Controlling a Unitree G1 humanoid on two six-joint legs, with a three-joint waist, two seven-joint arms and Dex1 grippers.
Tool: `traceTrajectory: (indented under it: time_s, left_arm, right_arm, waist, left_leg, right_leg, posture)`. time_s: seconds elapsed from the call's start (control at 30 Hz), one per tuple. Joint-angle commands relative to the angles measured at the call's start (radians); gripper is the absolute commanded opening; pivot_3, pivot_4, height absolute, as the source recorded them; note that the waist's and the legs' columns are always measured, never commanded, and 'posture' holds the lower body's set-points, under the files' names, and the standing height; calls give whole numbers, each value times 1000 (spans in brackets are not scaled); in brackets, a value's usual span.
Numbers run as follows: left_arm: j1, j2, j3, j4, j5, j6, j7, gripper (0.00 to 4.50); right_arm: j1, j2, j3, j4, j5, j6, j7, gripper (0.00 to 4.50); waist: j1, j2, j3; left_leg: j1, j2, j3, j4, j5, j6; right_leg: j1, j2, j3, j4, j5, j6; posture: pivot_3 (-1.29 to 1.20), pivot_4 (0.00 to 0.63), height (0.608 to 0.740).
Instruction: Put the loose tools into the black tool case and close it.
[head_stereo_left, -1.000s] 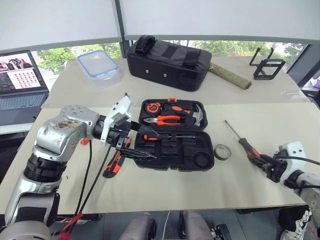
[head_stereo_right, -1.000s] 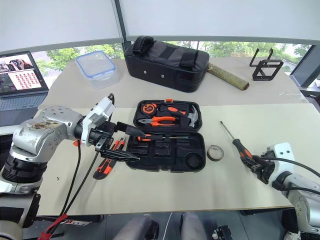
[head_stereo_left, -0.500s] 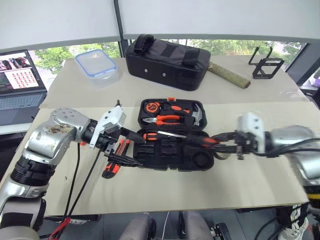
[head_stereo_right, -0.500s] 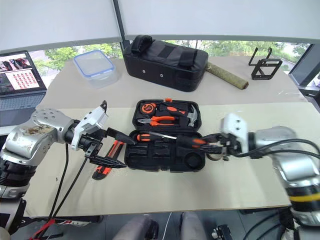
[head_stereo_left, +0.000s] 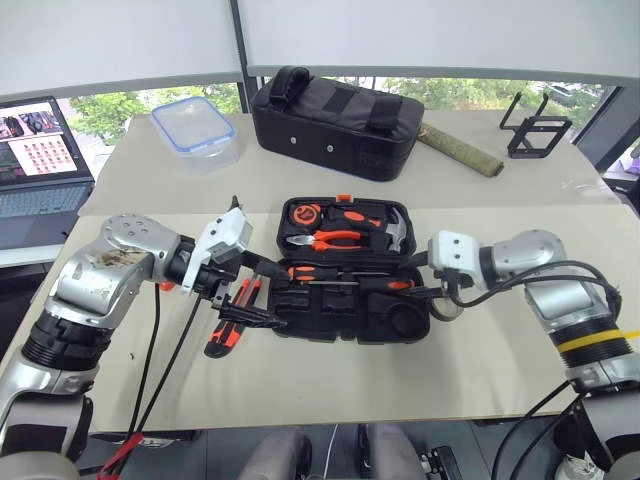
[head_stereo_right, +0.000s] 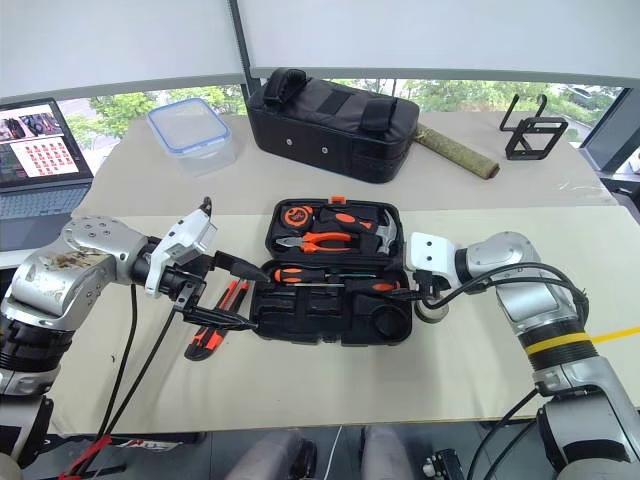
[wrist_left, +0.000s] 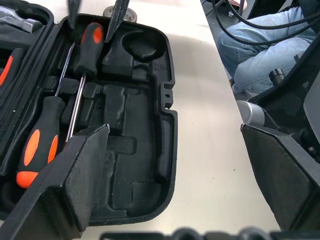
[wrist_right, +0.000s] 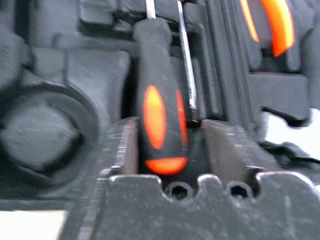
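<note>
The black tool case (head_stereo_right: 330, 280) lies open at frame centre, lid half toward the top holding orange pliers (head_stereo_right: 310, 241), hammer (head_stereo_right: 380, 232) and tape measure (head_stereo_right: 297, 214). Two black-and-orange screwdrivers lie in the base half: one (head_stereo_right: 295, 273) at centre-left, a second (head_stereo_right: 365, 285) just right of it.

The right gripper (wrist_right: 165, 145) sits at the second screwdriver's handle end. Its fingers (wrist_right: 122, 145) flank the handle with a small gap visible on each side, so it appears to be letting go; whether any contact remains cannot be told.

The left gripper (head_stereo_right: 225, 290) hangs wide apart and empty at the case's left edge.

Still outside: the utility knife (head_stereo_right: 212, 322) at lower left of the case, beneath the left gripper, and the grey tape roll (head_stereo_right: 432, 307) at the case's right edge, partly hidden by the right arm.

Risks, as judged:
- The second screwdriver's shaft lies close along the first; if not seated in its recess, the lid may not close.
- A withdrawing finger could drag the handle out again.
- The right arm could knock the tape roll away.
</note>
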Motion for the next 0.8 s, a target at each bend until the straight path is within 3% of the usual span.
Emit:
traceTrajectory:
  time_s: [0.03, 0.1, 0.2, 0.57, 0.8]
  left_arm:
    - [-20, 2, 19, -6, 5, -16, 9, 4500]
    - [-24, -1, 16, 0, 6, -19, 10, 4500]
    - [-26, -6, 10, 9, 12, -28, 12, 4500]
    - [-30, -8, 3, 45, 49, -59, 4, 4500]
    - [-1, -12, 8, 48, 83, -73, 44, 4500]
  right_arm:
    - [-21, 8, -45, -25, 34, 35, 6, 4326]
    - [-32, 30, -69, -55, 78, 115, -1, 4458]
    - [-36, 61, -87, -109, 140, 227, 9, 3886]
    - [-2, 131, 9, -162, 67, 272, -35, 18]
    - [62, 152, 119, -135, -89, 212, -112, 18]
  waist:
    - [0, 0, 0]
    - [-2, 0, 0]
    - [-5, 0, 0]
    - [-5, 0, 0]
    - [-16, -1, -1]
  left_leg:
    - [0, 0, 0, 0, 0, 0]
    - [0, 0, 0, 0, 0, 0]
    - [0, 0, 0, 0, 0, 0]
    - [0, 0, 0, 0, 0, 0]
    - [2, 0, 0, 0, 0, 0]
  right_leg:
    - [0, 0, 0, 0, 0, 0]
    - [0, 0, 0, 0, 0, 0]
    - [0, -1, 0, 0, 0, 0]
    - [0, 0, 0, 0, 0, 0]
    - [1, 1, 0, 1, 0, 0]
  posture:
    - [0, 150, 714]
    - [0, 150, 714]
    - [0, 150, 714]
    - [0, 150, 714]
    - [0, 150, 714]
